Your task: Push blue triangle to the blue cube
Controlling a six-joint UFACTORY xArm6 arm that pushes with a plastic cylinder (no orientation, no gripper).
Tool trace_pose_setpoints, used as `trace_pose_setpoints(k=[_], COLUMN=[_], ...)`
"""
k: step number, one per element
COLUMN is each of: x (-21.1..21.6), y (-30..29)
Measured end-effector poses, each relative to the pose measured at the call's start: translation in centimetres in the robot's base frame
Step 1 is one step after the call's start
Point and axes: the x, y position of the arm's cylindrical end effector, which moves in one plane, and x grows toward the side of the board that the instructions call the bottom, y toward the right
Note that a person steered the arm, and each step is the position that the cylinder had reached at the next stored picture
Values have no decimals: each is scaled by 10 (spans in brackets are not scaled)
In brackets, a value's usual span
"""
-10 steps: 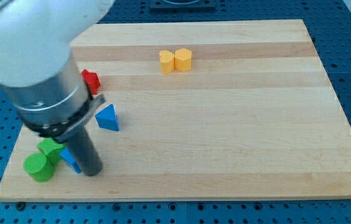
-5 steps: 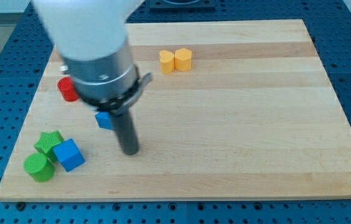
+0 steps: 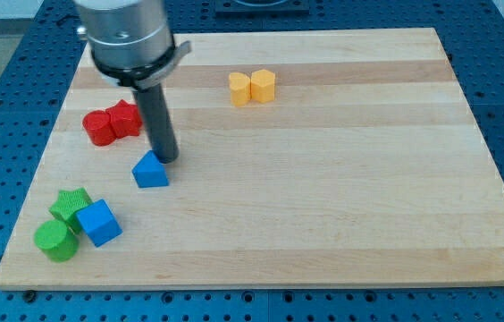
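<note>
The blue triangle (image 3: 151,170) lies on the wooden board (image 3: 323,197) left of centre. The blue cube (image 3: 99,222) sits lower left of it, a short gap away, touching a green star-shaped block (image 3: 71,206). My tip (image 3: 166,159) is at the triangle's upper right corner, touching it or nearly so. The rod rises from there toward the view's top left.
A green cylinder (image 3: 54,241) sits below the green star, near the board's bottom left corner. A red cylinder (image 3: 98,128) and a red star-shaped block (image 3: 126,119) lie left of the rod. Two yellow blocks (image 3: 252,87) sit together near the top centre.
The arm swung from over the blue cube at lower left, across to the right, then up to the triangle's upper right. The blue triangle shifted only slightly. The blue cube shifted a little to the left and the green star turned slightly; the other blocks kept their places.
</note>
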Motion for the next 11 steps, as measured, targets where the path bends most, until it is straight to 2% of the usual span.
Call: trace_pose_setpoints(k=[2, 4, 7, 8, 9, 11], x=[12, 14, 37, 17, -5, 4], y=[-29, 33, -6, 17, 17, -48])
